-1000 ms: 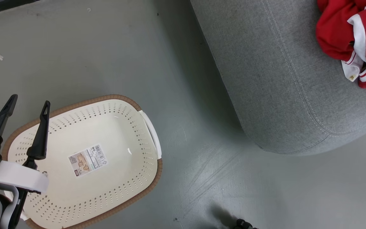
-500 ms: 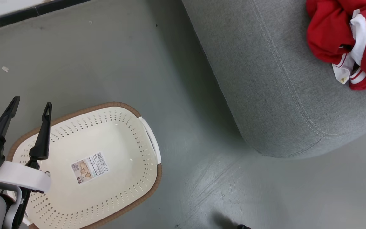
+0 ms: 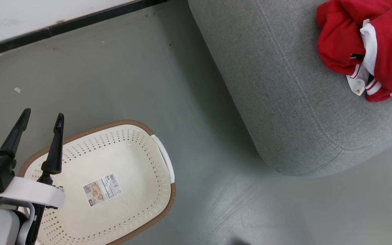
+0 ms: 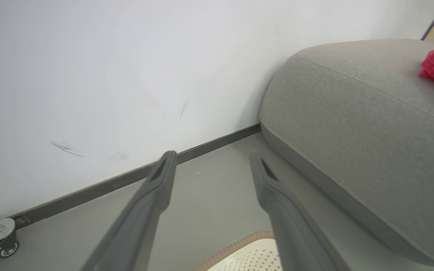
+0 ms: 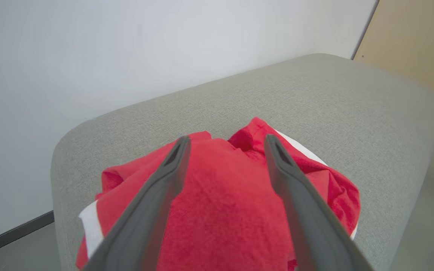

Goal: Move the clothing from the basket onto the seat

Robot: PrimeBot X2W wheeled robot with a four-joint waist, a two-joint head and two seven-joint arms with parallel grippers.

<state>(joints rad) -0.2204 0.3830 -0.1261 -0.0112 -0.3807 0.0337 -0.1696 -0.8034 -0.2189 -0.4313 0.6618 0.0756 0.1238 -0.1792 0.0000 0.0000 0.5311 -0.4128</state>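
Left jaws wide open, two fingers (image 3: 55,146) apart, and one basket (image 3: 141,170) sits on the floor (image 3: 148,85) right beneath them, one label (image 3: 102,189) on its bottom. Right jaws open too, gripping nothing. One red heap of clothing (image 5: 220,210) lies ahead of them on the one grey seat (image 5: 352,113); I can't tell how many garments are in it.

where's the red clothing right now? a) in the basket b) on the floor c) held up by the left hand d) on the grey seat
d: the clothing lies bunched on the seat, and the basket shows a bare floor with its label.
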